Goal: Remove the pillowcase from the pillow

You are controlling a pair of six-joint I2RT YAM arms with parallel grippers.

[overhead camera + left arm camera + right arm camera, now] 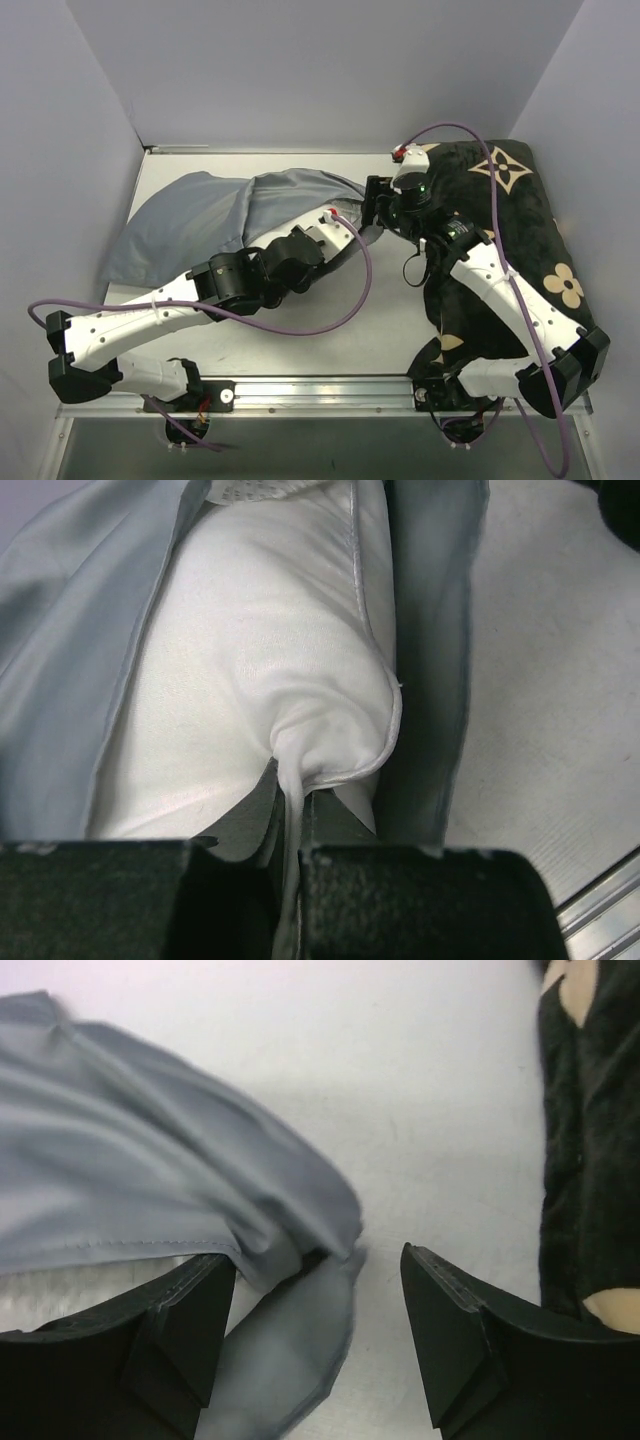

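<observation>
The blue-grey pillowcase (pixel 200 215) lies wrinkled at the left of the table, its open end toward the middle. In the left wrist view the white pillow (pixel 260 660) bulges out of the pillowcase (pixel 60 630). My left gripper (pixel 290 805) is shut on a pinched corner of the pillow, at the pillowcase mouth (pixel 335 222). My right gripper (pixel 315 1270) is open well above the table, with the loose pillowcase hem (pixel 130 1180) lying between and beside its fingers, untouched by the right finger. A strip of pillow (pixel 60 1295) shows under that hem. The right gripper (pixel 375 205) sits just right of the mouth.
A black cushion with beige flower motifs (pixel 500 230) fills the right side of the table, under my right arm, and shows at the right edge of the right wrist view (pixel 590 1140). Grey walls enclose the table (pixel 385 340) on three sides. A purple cable (pixel 355 300) loops over the middle.
</observation>
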